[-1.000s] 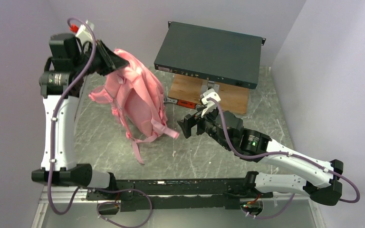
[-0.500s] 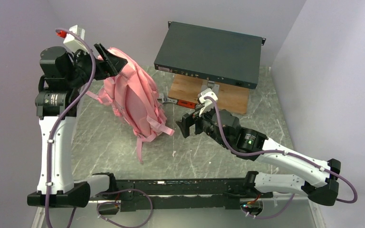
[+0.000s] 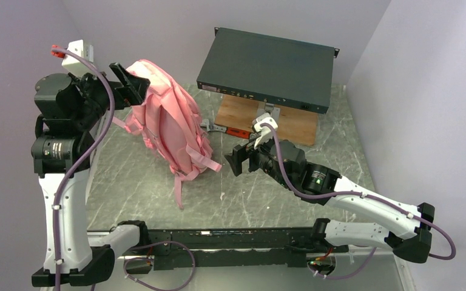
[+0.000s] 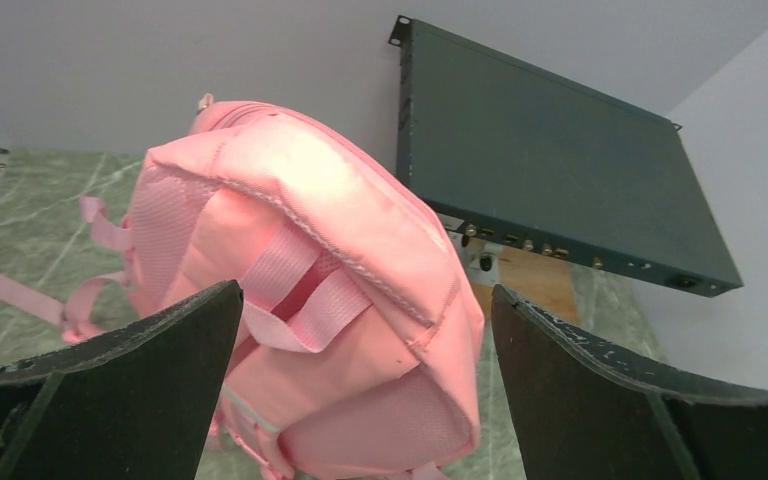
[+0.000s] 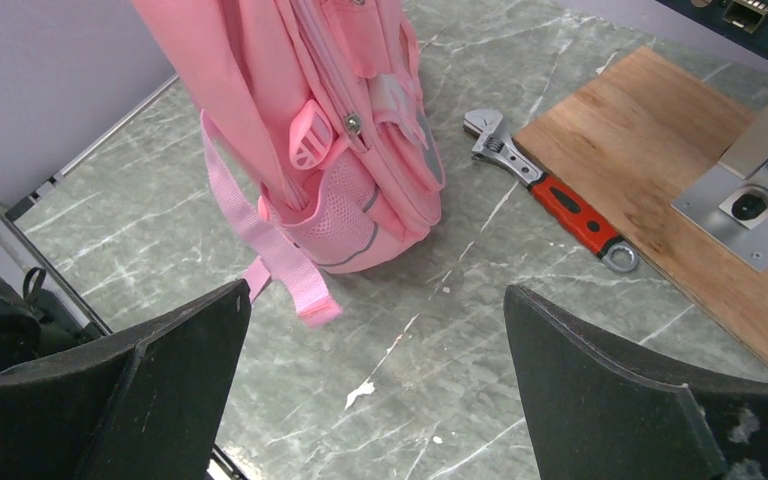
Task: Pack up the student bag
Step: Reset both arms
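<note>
- The left hand [image 4: 365, 295] has just released the backpack [image 3: 170, 124] top; jaws wide, empty, backed off at its ten o'clock.
- Backpack now stands unaided on the bench [image 3: 267, 200], likely ready for packing.
- Right hand [image 5: 375, 300]: wide open, empty, at its four o'clock.

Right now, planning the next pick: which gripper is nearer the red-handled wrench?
Right. The right gripper is just short of the wrench; the left gripper is across the bag, at its top.

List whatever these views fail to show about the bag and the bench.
Inside of the student bag: no view looks in; the top camera sees only its strap side.
Bag's top: cut off by the right wrist view's upper edge.
Port labels on the rack unit: too small in top and left wrist views.
</note>
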Available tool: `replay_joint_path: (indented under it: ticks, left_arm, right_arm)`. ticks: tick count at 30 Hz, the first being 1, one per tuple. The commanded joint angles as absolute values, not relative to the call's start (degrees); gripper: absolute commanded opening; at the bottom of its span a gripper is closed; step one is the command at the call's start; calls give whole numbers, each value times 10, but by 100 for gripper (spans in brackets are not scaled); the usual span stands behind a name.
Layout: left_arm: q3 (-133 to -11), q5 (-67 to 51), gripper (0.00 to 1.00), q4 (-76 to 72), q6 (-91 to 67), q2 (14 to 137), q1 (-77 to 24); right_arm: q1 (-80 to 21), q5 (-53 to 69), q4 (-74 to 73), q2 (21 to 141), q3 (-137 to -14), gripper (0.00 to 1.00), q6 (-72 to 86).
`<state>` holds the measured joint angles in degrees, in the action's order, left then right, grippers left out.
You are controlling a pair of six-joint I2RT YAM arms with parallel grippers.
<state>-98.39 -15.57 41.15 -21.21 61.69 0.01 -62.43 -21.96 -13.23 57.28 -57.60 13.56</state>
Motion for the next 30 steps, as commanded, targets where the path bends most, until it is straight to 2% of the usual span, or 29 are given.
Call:
replay_joint_path:
  ticks: [1, 7, 11, 18, 30]
  left_arm:
    - [-983, -114, 100, 420, -184, 589, -2]
    - [-985, -158, 100, 351, -193, 523, -2]
    - [-940, -182, 100, 231, -206, 448, -2]
    - [-845, -183, 100, 135, -220, 352, -2]
    - [-773, -171, 100, 149, -224, 306, -2]
  right_arm:
    - [-619, -221, -114, 568, -581, 100, 141]
    - [-618, -299, -194, 532, -635, 100, 139]
    - [-618, -369, -284, 490, -686, 100, 122]
    - [-618, -458, -409, 408, -788, 100, 122]
    - [-617, -430, -410, 306, -793, 100, 117]
